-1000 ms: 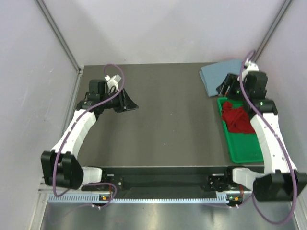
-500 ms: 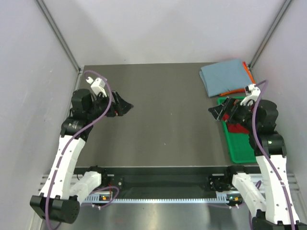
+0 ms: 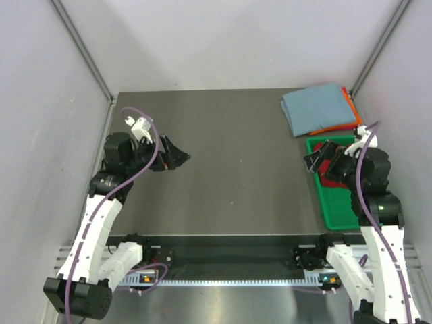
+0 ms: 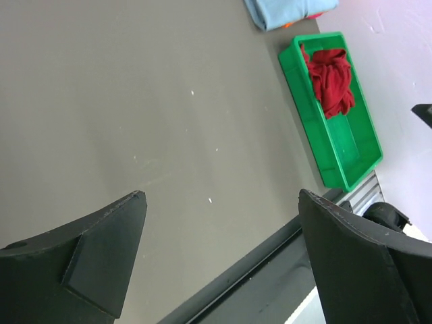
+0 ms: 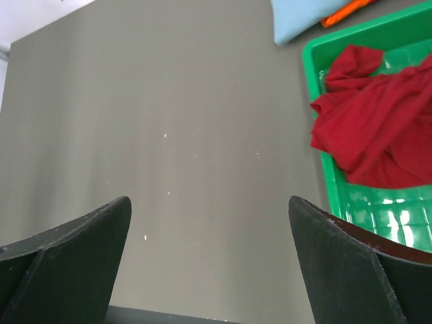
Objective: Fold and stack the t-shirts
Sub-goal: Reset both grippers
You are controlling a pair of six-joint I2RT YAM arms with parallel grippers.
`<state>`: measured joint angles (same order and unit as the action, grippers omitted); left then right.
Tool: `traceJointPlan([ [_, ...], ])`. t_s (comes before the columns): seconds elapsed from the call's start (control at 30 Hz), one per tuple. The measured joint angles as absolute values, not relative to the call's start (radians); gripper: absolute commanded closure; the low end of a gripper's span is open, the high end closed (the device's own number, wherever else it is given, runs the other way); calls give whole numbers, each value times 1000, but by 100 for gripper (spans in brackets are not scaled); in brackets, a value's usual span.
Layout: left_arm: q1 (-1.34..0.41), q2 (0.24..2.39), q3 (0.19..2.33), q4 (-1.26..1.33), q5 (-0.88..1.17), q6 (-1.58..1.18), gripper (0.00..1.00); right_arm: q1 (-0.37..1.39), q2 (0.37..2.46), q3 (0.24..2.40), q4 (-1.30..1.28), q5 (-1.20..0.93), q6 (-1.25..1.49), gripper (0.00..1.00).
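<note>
The dark red t-shirt (image 5: pixel 378 135) lies crumpled in the far half of the green tray (image 5: pixel 378 210), which sits along the right edge of the bench (image 3: pixel 236 148). It is the only thing in the tray, whose near half is bare. Just beyond the tray, in the far right corner, a blue-grey t-shirt (image 3: pixel 317 108) lies folded on top of an orange and a red t-shirt (image 3: pixel 335 127), of which only the edges show. No pink shirt can be made out in any view. With three shirts stacked, the step in hand looks like fetching the red one for folding. The right gripper (image 3: pixel 314 154) hangs near the tray's far left corner, jaws wide apart and holding nothing. The left gripper (image 3: pixel 181 156) hangs over the left of the bench, well apart from any cloth, jaws likewise spread and empty. The next move probably calls for the right arm to dip into the tray, pinch the red cloth and carry it to the middle of the bench for spreading.
</note>
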<state>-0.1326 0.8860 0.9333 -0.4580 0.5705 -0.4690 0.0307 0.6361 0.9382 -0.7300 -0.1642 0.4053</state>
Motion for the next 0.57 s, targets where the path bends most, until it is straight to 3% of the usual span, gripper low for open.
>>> traceJointPlan([
  [0.27, -133, 884, 965, -499, 556, -453, 2, 31, 600, 977, -770, -132, 418, 0],
  [0.57, -133, 844, 1048, -500, 553, -466, 3, 31, 530, 927, -724, -250, 476, 0],
])
